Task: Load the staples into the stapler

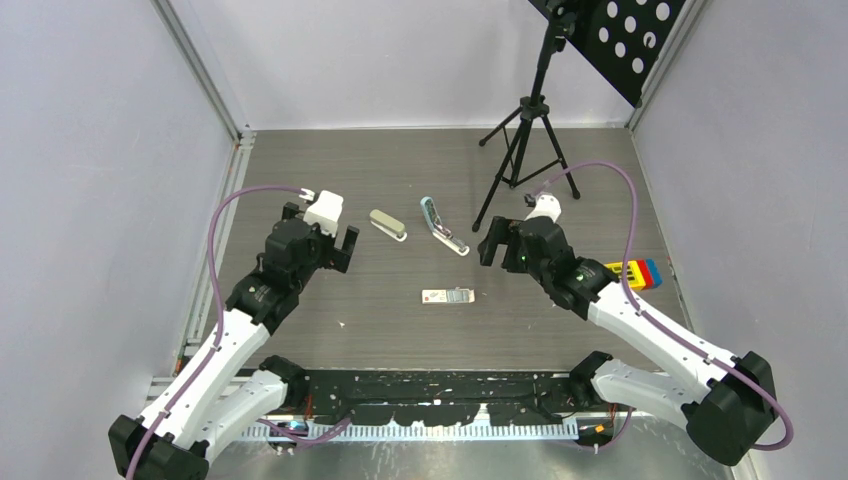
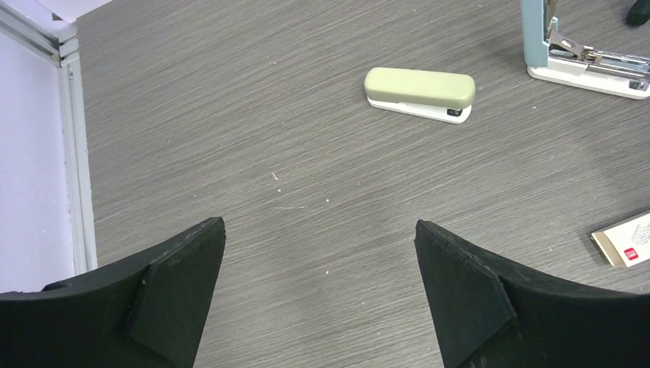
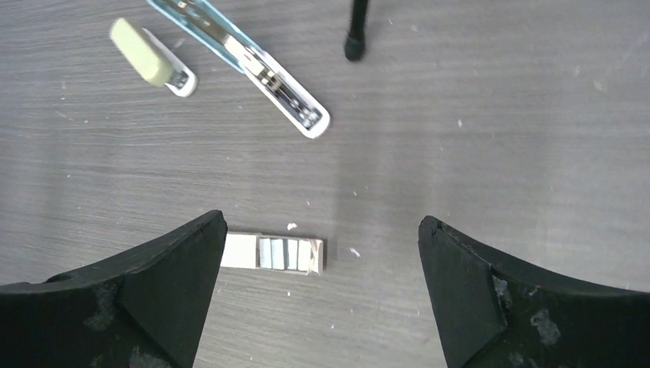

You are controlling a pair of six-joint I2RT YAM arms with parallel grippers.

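The staples box (image 1: 446,296) lies flat at mid-table, slid open with grey strips showing (image 3: 287,254); its corner shows in the left wrist view (image 2: 625,240). A light-blue stapler (image 1: 441,226) lies opened, its metal magazine exposed (image 3: 260,67) (image 2: 582,54). A closed olive-green stapler (image 1: 388,225) lies to its left (image 2: 420,93) (image 3: 146,55). My left gripper (image 1: 335,245) is open and empty, above the table left of the green stapler (image 2: 320,253). My right gripper (image 1: 492,245) is open and empty, hovering right of the box and apart from it (image 3: 322,253).
A black tripod (image 1: 520,150) stands at the back right, one foot near the blue stapler (image 3: 355,47). A coloured block set (image 1: 640,274) sits at the right edge. A metal frame rail (image 2: 73,153) runs along the left side.
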